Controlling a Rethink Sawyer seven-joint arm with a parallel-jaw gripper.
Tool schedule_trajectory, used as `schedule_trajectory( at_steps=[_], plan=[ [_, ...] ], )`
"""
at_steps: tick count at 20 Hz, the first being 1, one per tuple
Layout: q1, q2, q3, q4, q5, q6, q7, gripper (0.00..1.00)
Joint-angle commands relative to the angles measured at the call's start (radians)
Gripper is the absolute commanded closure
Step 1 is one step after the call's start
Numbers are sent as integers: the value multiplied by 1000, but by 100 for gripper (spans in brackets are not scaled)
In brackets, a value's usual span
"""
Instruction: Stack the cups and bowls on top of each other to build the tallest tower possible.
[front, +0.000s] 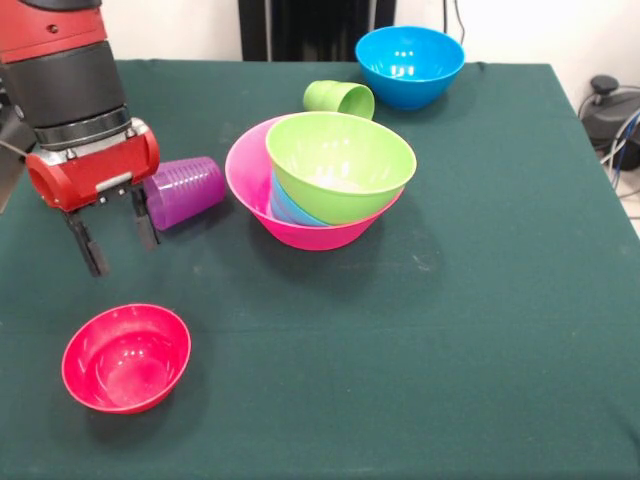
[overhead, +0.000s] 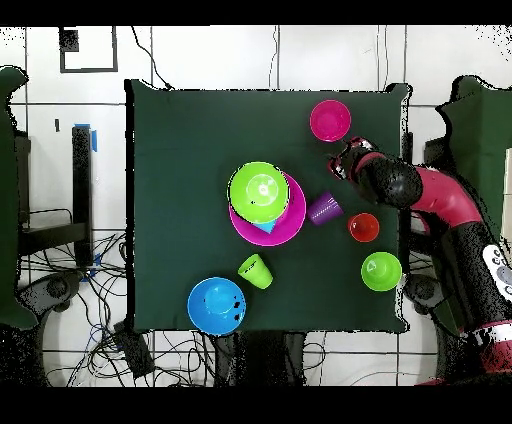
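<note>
While the gripper (front: 117, 240) hangs with its fingers spread and empty just beside the purple cup (front: 184, 191) lying tipped over near the pink bowl (front: 243, 170), I'd guess that light, slick plastic wants pinching across its rim.

You are looking at the large bowl (front: 300, 235) sitting near the middle of the surface (front: 480, 300). A second bowl (front: 340, 165) is resting tilted inside it, and a third piece (front: 285, 205) is lying under that bowl against the large bowl's wall. One cup (front: 185, 190) is lying on its side just beside the large bowl, toward the side edge where the hand (front: 112, 235) is hanging near it. Another cup (front: 340, 98) is lying tipped between the large bowl and a bowl (front: 410, 65) sitting at the robot's edge. A lone bowl (front: 127, 357) is sitting near the corner opposite the robot, on the hand's side. From overhead, another bowl and an upright cup are sitting along that side edge, toward the robot's corner.
</note>
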Motion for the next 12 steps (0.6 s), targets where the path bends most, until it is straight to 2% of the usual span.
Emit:
schedule_trajectory(
  at_steps=[1, 12],
  plan=[
    [6, 37, -22, -81, 136, 363, -77, 0],
    [11, 32, -43, -76, 148, 358, -50, 0]
  ],
)
